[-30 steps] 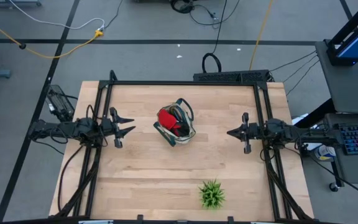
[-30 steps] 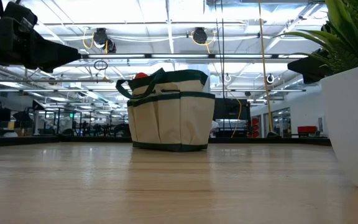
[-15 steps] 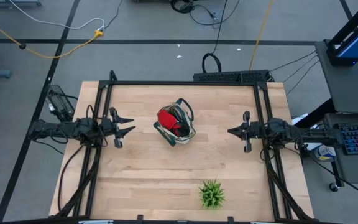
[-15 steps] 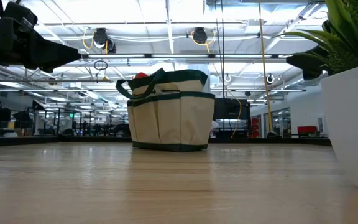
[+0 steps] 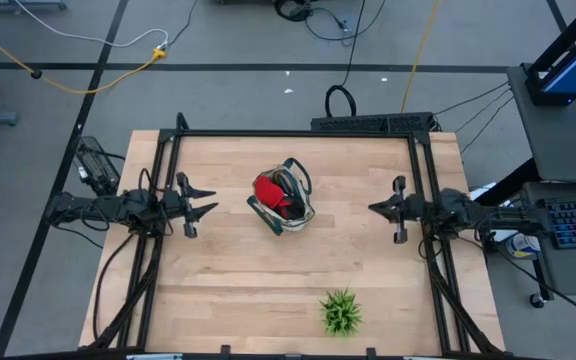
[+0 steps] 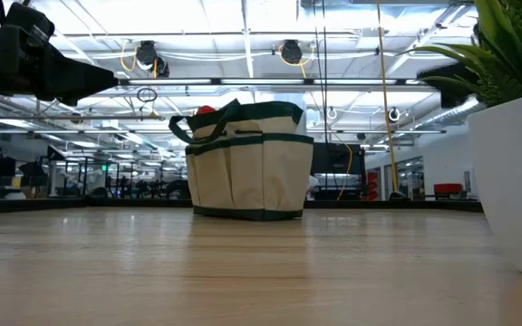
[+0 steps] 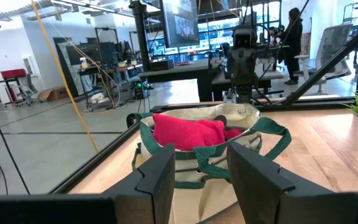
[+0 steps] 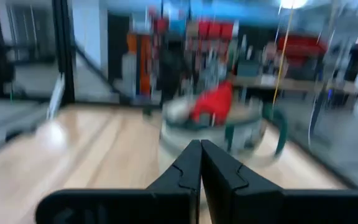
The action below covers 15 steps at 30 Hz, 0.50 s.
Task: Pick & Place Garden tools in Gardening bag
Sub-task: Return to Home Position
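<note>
The cream gardening bag (image 5: 284,203) with green trim stands upright on its base at the table's middle (image 6: 247,163). A red glove (image 7: 188,130) fills its open top, next to some dark tool parts (image 5: 290,184) that I cannot make out singly. My left gripper (image 5: 206,200) hovers level to the left of the bag, open, with its fingers (image 7: 157,180) pointing at the bag and nothing between them. My right gripper (image 5: 371,209) hovers to the right of the bag, shut and empty (image 8: 201,148).
A green spiky plant (image 5: 340,312) in a white pot (image 6: 515,172) stands near the table's front edge, right of the middle. Black frame rails (image 5: 288,133) run along the table's far, left and right sides. Bare wood (image 5: 238,280) lies around the bag.
My right gripper has tipped its fingers up a little and stays shut. The bag and my left gripper have kept still.
</note>
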Tool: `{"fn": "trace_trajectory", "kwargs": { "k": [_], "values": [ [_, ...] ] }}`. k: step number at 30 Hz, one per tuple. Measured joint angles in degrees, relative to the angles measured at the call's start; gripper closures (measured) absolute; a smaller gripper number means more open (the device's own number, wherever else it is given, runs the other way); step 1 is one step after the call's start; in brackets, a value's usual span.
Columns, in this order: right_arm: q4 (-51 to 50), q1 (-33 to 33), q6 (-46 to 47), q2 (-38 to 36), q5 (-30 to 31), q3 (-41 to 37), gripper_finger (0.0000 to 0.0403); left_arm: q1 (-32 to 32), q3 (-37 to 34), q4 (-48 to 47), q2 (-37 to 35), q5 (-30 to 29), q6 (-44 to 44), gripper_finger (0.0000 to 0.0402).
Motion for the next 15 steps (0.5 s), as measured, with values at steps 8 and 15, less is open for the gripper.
{"fn": "trace_trajectory", "kwargs": {
  "k": [8,15],
  "values": [
    [5.6,0.0,-1.3,-1.2,-4.3,-1.4,0.0399,0.0,0.0,0.0,0.0,0.0,0.0,0.025],
    [-2.9,0.0,-2.2,-2.0,-7.6,-1.4,0.0399,0.0,0.0,0.0,0.0,0.0,0.0,0.025]
  ]
}}
